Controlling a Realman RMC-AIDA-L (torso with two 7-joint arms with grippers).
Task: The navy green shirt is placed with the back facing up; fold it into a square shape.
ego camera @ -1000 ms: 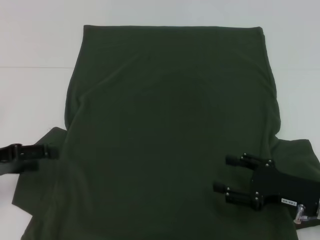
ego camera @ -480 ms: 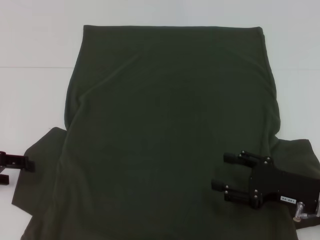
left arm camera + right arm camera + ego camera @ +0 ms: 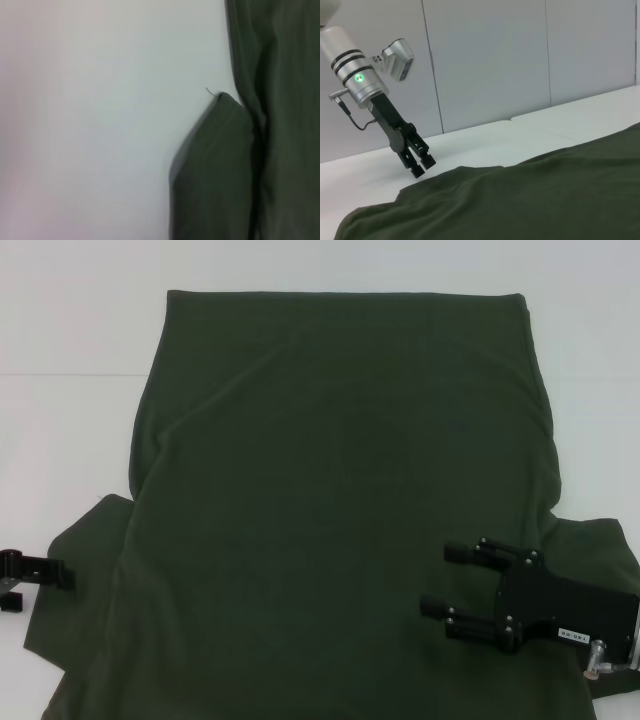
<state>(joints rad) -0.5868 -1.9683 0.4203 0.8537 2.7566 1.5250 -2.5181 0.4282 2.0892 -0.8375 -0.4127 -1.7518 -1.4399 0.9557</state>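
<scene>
Right hand (image 3: 440,580) low over the near right part of the navy green shirt (image 3: 340,490) — two fingers (image 3: 462,553) spread apart with dark cloth visible between them, nothing gripped, pointing toward the robot's left. Nudged a little toward the left and farther from the robot compared with a second ago; the drift small, the spread of the fingers unchanged.

Left hand (image 3: 40,580) out at the far left edge of the head view, at the shirt's left sleeve (image 3: 85,540), one finger over the cloth. Pulled back outward over the last second: earlier its fingers reached farther over the sleeve, half a second ago already withdrawn, now about the same place, slightly lower in the view. Seen from the right wrist camera as a tilted black hand (image 3: 420,165) just above the counter, tips close to the shirt's edge (image 3: 470,172) — fingers appearing near together, holding nothing, though hard to tell for certain.

Shirt itself unmoved across the three moments: spread flat on the counter, plain side up, hem far from the robot, sleeves out to each side near the robot. Left wrist camera showing only the sleeve corner (image 3: 220,150) against white counter (image 3: 100,120), a stray thread at its tip.
</scene>
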